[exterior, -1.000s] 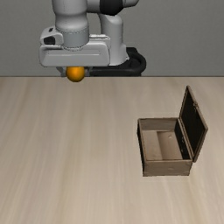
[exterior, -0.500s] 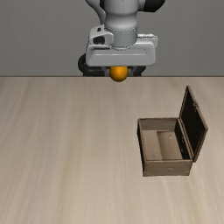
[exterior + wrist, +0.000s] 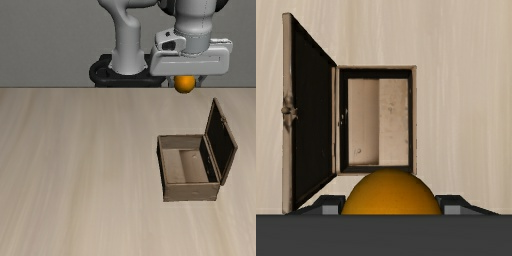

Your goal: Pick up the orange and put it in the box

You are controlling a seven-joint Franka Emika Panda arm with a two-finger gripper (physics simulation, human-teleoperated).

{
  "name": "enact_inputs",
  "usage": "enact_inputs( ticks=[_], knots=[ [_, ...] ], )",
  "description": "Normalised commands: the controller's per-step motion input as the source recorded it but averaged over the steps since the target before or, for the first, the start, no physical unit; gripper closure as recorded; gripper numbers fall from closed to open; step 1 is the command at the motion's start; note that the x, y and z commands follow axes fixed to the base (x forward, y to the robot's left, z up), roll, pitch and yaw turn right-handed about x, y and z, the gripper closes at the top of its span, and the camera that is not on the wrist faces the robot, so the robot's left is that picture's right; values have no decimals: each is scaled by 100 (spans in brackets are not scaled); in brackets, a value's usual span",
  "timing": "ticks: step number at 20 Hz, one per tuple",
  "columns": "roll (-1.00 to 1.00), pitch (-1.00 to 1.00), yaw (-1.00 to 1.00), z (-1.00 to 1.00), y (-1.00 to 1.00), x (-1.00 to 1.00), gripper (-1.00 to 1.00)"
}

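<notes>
There is one orange, one brown wooden box with one hinged lid, and one light wooden counter in all.

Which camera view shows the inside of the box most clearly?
The wrist view: it looks straight down into the box, so the whole floor shows, with the lid open beside it, just beyond the orange. The exterior view shows the box at a slant, its near wall hiding part of the floor.
</notes>
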Motion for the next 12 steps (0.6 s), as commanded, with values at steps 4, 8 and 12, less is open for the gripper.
enact_inputs(
  ticks=[4,8,12],
  knots=[
    [0,0,0,0,50,50,100],
    [0,0,0,0,0,75,-100],
    [0,0,0,0,0,0,-100]
  ],
)
